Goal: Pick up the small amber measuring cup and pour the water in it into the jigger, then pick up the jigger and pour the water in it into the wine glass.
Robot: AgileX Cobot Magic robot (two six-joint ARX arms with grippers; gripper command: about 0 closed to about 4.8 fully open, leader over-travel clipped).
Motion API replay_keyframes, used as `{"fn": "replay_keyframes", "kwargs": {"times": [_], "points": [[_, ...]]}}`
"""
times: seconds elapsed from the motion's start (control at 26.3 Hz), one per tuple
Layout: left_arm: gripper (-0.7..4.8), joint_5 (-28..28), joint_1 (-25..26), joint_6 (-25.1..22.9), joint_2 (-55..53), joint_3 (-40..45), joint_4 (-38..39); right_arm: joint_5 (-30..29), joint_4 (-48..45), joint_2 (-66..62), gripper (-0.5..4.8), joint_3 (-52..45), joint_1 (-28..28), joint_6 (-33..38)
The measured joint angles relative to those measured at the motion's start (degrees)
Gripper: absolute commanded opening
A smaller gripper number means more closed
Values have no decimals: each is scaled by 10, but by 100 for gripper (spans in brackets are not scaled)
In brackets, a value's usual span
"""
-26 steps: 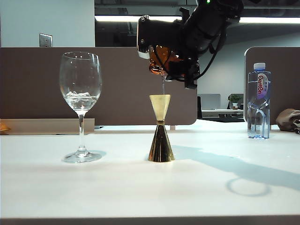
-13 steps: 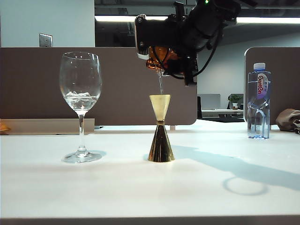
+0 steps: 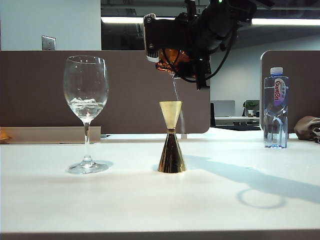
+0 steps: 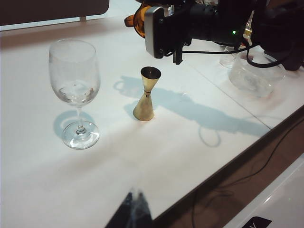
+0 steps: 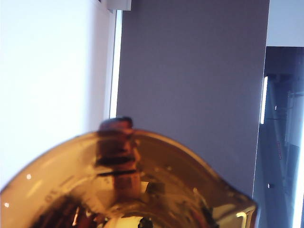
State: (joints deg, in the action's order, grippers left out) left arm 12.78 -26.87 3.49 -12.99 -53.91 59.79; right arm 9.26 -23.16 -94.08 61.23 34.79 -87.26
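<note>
My right gripper (image 3: 175,59) hangs above the jigger (image 3: 171,145), shut on the small amber measuring cup (image 3: 170,59), which is tipped over with its lip down. A thin stream of water (image 3: 177,97) leaves the lip and slants down along the right edge of the jigger's gold top cone. In the right wrist view the amber cup (image 5: 142,190) fills the near field and hides the fingers. The wine glass (image 3: 86,90) stands to the left with a little liquid in its bowl. My left gripper (image 4: 135,195) is shut and hovers high near the table's front edge, apart from the wine glass (image 4: 74,76) and the jigger (image 4: 146,97).
A clear plastic water bottle (image 3: 276,107) stands at the back right beside a beige bag (image 3: 306,127). A brown partition (image 3: 130,90) runs behind the table. A clear glass bowl (image 4: 256,76) sits beyond the right arm. The table's edge (image 4: 237,147) runs close to the left gripper.
The right gripper has risen slightly and rolled the amber cup further over. The water stream, first falling straight into the jigger, now slants to the right.
</note>
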Motion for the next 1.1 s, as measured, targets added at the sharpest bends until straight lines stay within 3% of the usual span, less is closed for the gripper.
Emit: {"fn": "replay_keyframes", "kwargs": {"times": [0.53, 0.87, 1.1], "points": [[-2, 0, 0, 0, 0, 0, 0, 37, 8, 0, -5, 0, 27, 27], [-2, 0, 0, 0, 0, 0, 0, 100, 8, 15, -5, -1, 15, 225], [-2, 0, 0, 0, 0, 0, 0, 113, 21, 60, -5, -33, -19, 428]]}}
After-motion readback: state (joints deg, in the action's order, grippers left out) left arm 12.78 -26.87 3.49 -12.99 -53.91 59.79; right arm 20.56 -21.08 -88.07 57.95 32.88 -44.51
